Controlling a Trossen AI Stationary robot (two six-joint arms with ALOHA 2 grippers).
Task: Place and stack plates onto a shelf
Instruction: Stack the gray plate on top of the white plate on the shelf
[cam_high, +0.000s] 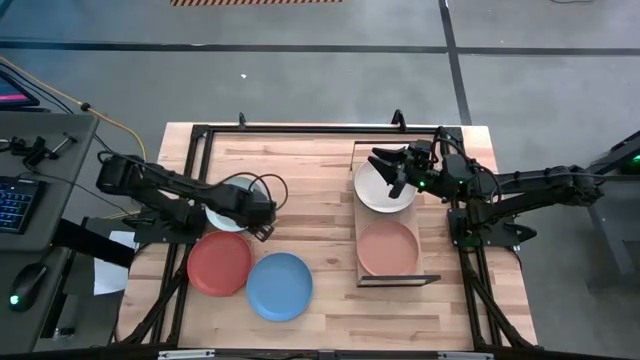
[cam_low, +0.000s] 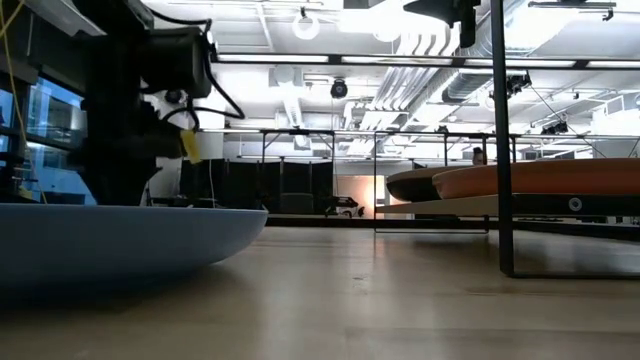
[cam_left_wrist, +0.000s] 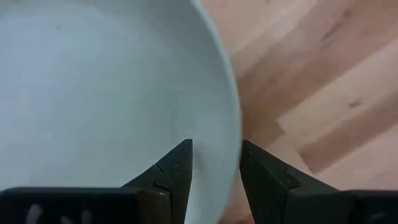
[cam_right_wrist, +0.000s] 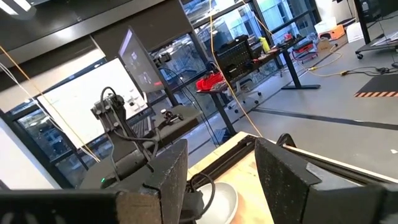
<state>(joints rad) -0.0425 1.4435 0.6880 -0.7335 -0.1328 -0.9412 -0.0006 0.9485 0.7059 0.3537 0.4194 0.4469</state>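
My left gripper (cam_high: 263, 222) (cam_left_wrist: 216, 146) is open, low at the right rim of the pale mint plate (cam_high: 228, 204) (cam_left_wrist: 106, 93), which lies flat on the tabletop. One finger stands over the plate's inside and one outside the rim. The coral red plate (cam_high: 220, 263) and the bright blue plate (cam_high: 280, 286) (cam_low: 120, 240) lie on the tabletop nearer the near edge. The shelf (cam_high: 360, 222) carries the white plate (cam_high: 380, 190) and the salmon pink plate (cam_high: 390, 248) (cam_low: 540, 178) side by side. My right gripper (cam_high: 393, 170) (cam_right_wrist: 221, 146) is open and empty above the white plate. The dark teal plate is out of view.
The shelf's black frame post (cam_low: 503, 140) stands at its near end. Black frame rails (cam_high: 300, 128) run along the table's far edge and sides. Bare wood (cam_high: 310, 200) lies between the mint plate and the shelf. A desk with a keyboard (cam_high: 15, 200) stands beyond the left edge.
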